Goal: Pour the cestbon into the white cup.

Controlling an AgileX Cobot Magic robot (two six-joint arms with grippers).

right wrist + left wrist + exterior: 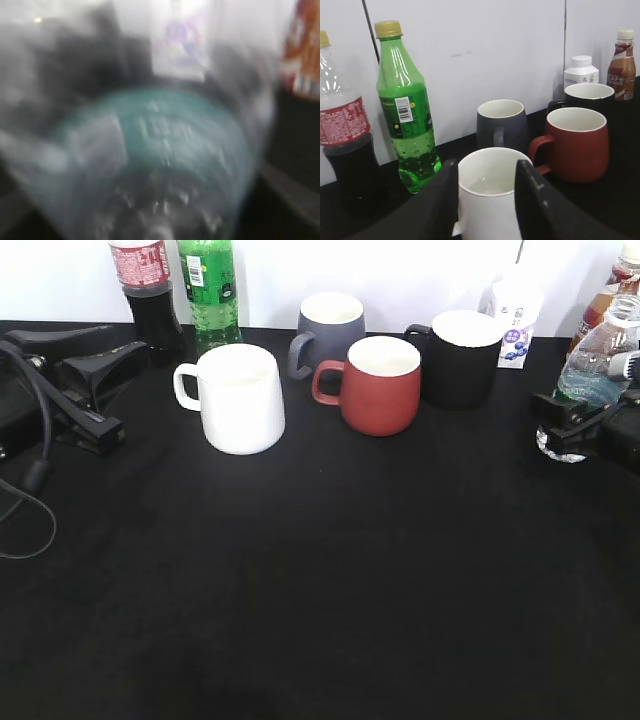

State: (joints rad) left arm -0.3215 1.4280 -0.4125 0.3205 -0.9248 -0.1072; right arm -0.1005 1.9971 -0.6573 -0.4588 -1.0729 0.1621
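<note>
The white cup (240, 398) stands on the black table at the centre left, handle to the left. In the left wrist view the white cup (492, 200) shows between my two jaws. My left gripper (125, 390) is open and empty, a short way left of the cup; it also shows in the left wrist view (487, 167). My right gripper (575, 420) at the far right edge is opening around the lower part of the cestbon (600, 365), which stands roughly upright. The cestbon (165, 145) fills the blurred right wrist view, hiding the jaws.
A cola bottle (145, 290) and a bright green soda bottle (210, 290) stand behind the white cup. A grey mug (330, 325), a red mug (380, 385) and a black mug (460, 355) stand to its right. A small white bottle (515, 320) and a brown drink bottle (610, 295) are at the back right.
</note>
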